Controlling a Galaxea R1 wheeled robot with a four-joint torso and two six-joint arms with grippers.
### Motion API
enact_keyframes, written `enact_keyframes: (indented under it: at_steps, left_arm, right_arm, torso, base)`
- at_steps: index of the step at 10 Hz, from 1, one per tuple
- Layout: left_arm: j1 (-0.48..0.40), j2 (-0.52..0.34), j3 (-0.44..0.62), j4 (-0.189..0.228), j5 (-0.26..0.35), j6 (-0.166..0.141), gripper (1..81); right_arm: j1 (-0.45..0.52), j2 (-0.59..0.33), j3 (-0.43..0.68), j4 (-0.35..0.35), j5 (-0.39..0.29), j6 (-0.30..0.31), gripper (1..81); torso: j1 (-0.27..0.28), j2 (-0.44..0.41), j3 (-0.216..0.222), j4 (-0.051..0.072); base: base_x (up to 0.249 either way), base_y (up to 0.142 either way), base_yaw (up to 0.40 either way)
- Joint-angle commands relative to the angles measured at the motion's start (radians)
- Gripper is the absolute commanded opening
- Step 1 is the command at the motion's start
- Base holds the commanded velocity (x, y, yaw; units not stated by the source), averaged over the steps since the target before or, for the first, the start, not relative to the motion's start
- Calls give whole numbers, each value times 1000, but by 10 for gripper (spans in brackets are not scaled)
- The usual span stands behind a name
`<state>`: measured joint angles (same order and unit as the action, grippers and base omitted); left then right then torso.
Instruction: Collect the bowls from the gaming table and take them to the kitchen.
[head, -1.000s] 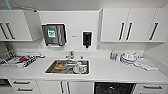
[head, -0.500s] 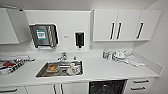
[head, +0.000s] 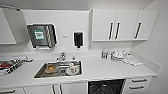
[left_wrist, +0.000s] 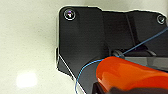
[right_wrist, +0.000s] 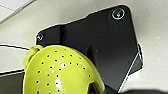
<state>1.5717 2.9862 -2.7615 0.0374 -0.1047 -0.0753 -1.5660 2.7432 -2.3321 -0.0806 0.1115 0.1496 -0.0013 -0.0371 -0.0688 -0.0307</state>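
The kitchen lies ahead in the head view, with a white counter (head: 105, 71) and a steel sink (head: 58, 68). An orange-red bowl (left_wrist: 130, 72) shows close up in the left wrist view, held off the pale floor with my left gripper (left_wrist: 122, 88) shut on it. A yellow-green bowl (right_wrist: 58, 71) with small holes shows in the right wrist view, with my right gripper (right_wrist: 98, 89) shut on it. The gaming table is out of view.
The sink holds plates and a cup (head: 72, 68). A steel towel dispenser (head: 41, 35) and a black soap dispenser (head: 78, 39) hang on the wall. Upper cabinets (head: 115, 25) are on the right, above stacked dishes (head: 116, 55). A dark opening (head: 106, 87) sits under the counter.
The head camera has swung a little to the right, so the sink and dispensers sit further left in the picture. Over the last half second the view barely shifts.
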Motion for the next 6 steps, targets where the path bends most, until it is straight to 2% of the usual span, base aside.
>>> enact_keyframes:
  at_steps: [1, 6]
  left_arm:
    - [-38, -8, -1, -1, 53, 5, 10]
    - [-38, -8, -1, -5, 54, 5, 10]
  right_arm:
    - [36, -18, 7, -8, -47, -2, 10]
    - [34, -17, 11, -8, -46, -2, 10]
  torso:
    - [1, 0, 0, 0]
    - [2, -1, 1, 0]
  base:
    - [117, 0, 0]
    - [128, 0, 0]
